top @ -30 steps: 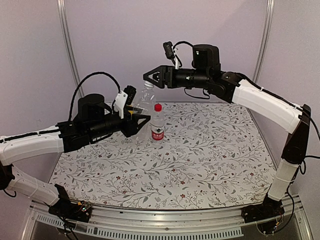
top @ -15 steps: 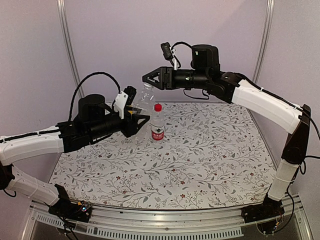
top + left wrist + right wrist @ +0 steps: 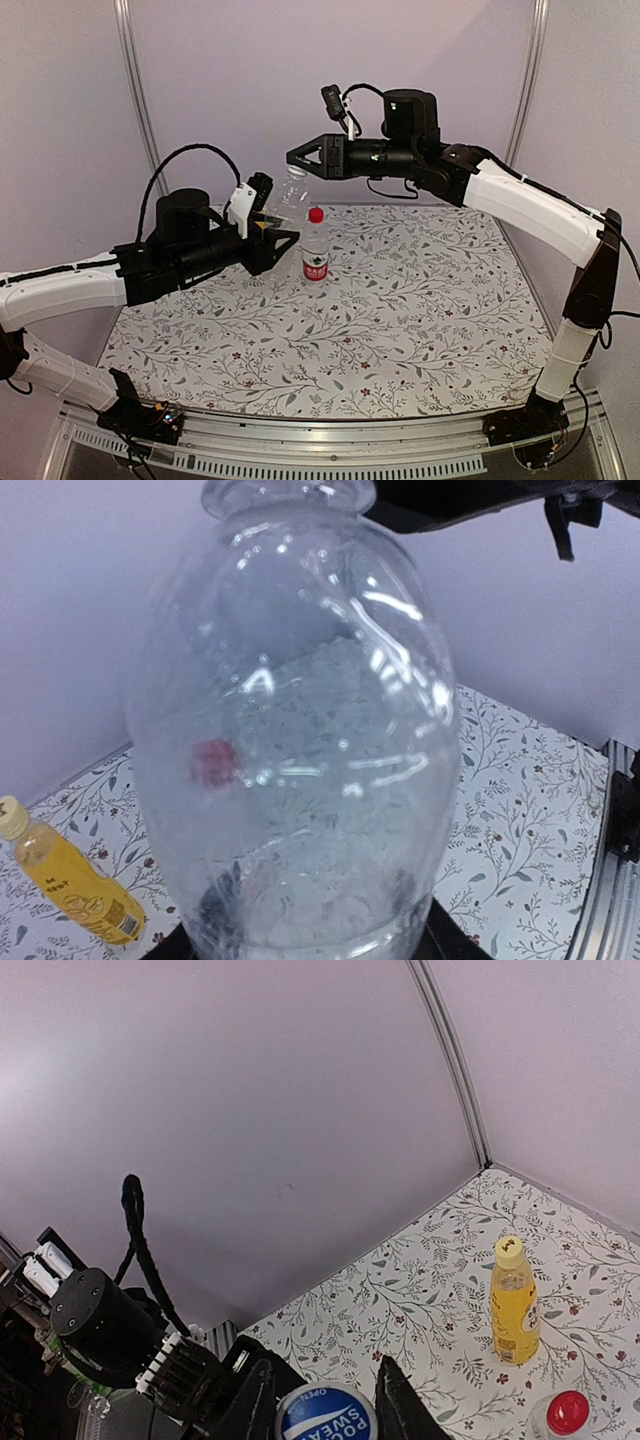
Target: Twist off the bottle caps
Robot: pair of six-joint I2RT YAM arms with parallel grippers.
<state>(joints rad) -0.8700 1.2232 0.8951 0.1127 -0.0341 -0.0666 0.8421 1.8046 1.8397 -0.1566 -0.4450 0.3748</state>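
Note:
My left gripper (image 3: 278,232) is shut on the body of a clear unlabelled bottle (image 3: 291,192), held tilted above the table. That bottle (image 3: 300,730) fills the left wrist view. At its top, my right gripper (image 3: 297,158) is shut on the blue-white cap (image 3: 325,1412), which sits between its two dark fingers (image 3: 255,1400). The clear bottle with a red label (image 3: 315,255) stands upright just right of the left gripper, its red cap (image 3: 316,214) on. The bottle of yellow liquid (image 3: 514,1315) stands on the cloth with its yellow cap (image 3: 509,1251) on.
A floral cloth (image 3: 400,320) covers the table. Metal frame posts (image 3: 135,90) rise at the back corners against the lilac wall. An aluminium rail (image 3: 330,440) runs along the near edge between the arm bases.
The right gripper's jaws have closed onto the blue-white cap. The left arm and the bottle it holds have stayed put.

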